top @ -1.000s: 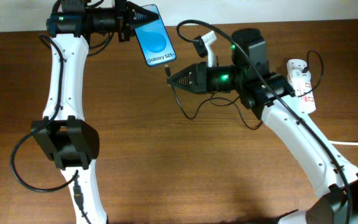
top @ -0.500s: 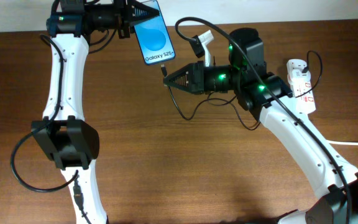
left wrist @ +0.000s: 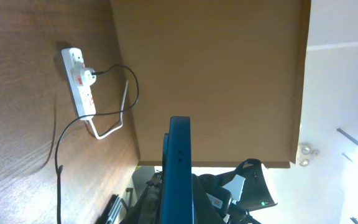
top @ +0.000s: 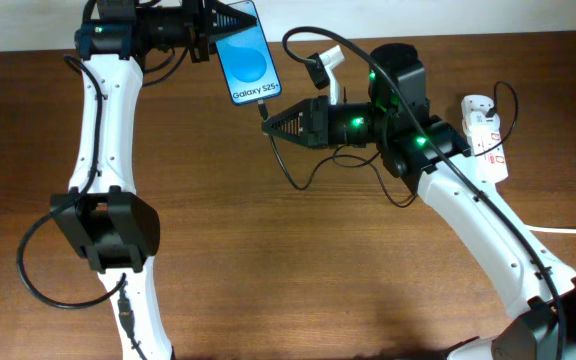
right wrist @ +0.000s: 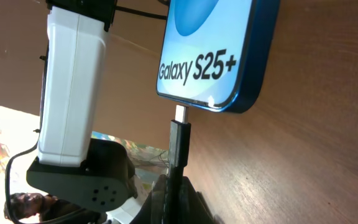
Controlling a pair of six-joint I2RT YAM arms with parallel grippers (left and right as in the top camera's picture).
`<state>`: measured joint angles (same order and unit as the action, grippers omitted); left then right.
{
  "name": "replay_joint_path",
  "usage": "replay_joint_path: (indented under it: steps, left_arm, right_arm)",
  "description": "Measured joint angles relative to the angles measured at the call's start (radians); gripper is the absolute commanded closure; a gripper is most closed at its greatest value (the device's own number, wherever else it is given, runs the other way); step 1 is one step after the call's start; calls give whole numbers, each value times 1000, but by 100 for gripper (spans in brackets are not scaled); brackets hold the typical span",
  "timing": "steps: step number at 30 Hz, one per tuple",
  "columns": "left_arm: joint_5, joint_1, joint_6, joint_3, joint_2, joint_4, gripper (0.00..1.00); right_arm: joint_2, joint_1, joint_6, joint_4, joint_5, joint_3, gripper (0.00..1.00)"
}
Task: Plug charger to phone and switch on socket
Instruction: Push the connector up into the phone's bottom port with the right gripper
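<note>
My left gripper point(top: 208, 30) is shut on the phone point(top: 248, 57), held off the table at the back with its light-blue "Galaxy S25+" screen facing up. In the left wrist view the phone point(left wrist: 179, 168) shows edge-on between the jaws. My right gripper point(top: 276, 123) is shut on the charger plug point(right wrist: 179, 140); its metal tip sits just below the phone's bottom edge point(right wrist: 213, 93), nearly touching. The thin black cable point(top: 303, 180) loops over the table. The white socket point(top: 486, 135) lies at the right, with a plug in it point(left wrist: 82, 78).
A white camera mount point(top: 330, 70) sits on the right gripper. The socket's thick white cord point(top: 568, 231) runs off the right edge. The table's back edge and wall are just behind the phone.
The right gripper moved only slightly with the plug, its tip still just below the phone's bottom edge. The phone shifted slightly up and back.
</note>
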<state>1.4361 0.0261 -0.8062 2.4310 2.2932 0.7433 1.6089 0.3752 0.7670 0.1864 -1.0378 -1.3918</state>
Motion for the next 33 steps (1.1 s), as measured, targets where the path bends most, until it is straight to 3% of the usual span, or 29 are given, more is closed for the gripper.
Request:
replay_joint_path:
  steps: [33]
  left_arm:
    - [-34, 8, -35, 0, 0, 0, 100]
  right_arm:
    - [0, -3, -3, 7, 23, 0, 96]
